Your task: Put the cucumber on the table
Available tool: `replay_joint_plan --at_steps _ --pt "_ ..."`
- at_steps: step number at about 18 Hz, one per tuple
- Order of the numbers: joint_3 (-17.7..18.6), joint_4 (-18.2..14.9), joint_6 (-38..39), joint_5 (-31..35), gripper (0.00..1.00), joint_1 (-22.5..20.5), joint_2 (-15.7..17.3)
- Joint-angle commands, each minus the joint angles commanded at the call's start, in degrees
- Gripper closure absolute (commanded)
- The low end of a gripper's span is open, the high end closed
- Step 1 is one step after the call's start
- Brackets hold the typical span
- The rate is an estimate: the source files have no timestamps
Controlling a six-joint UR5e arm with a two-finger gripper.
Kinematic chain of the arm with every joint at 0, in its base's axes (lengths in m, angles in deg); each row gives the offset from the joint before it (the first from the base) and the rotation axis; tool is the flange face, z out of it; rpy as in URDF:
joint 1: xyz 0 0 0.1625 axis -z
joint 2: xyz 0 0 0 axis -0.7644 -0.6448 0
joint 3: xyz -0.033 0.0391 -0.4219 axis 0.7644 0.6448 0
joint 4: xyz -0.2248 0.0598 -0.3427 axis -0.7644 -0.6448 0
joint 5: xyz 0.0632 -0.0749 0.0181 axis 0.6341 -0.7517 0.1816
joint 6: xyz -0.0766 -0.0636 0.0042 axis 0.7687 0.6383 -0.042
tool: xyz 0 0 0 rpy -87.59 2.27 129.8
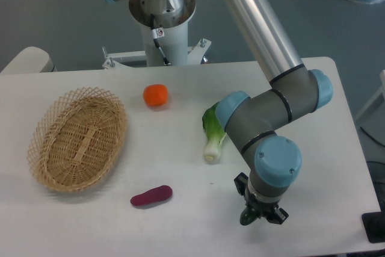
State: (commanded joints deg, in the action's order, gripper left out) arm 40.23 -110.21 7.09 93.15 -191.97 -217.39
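A white surface (pixel 180 167) carries an oval wicker basket (pixel 78 139) at the left. An orange round fruit (pixel 156 95) lies near the back, and a purple vegetable (pixel 151 196) near the front. A bok choy (pixel 213 133) with a white stem rests at the centre, just beside the robot arm's elbow (pixel 264 112). The arm bends down over the front right part of the surface. Its pincer (pixel 260 215) points downward, closed around the cucumber (pixel 247 216), whose dark green end shows at the pincer's left side, low over the surface near the front edge.
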Motion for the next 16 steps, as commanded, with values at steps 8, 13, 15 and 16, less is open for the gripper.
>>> replay_joint_plan --at_steps 8,13,15,16 --pt "0.0 0.17 0.18 0.0 0.8 0.0 -0.17" --pt "0.53 0.0 0.7 -0.35 0.81 -0.18 0.17" --pt "0.53 -0.09 0.27 -0.53 0.83 -0.35 0.26" --pt "0.53 -0.17 0.35 -0.44 0.83 -0.35 0.26"
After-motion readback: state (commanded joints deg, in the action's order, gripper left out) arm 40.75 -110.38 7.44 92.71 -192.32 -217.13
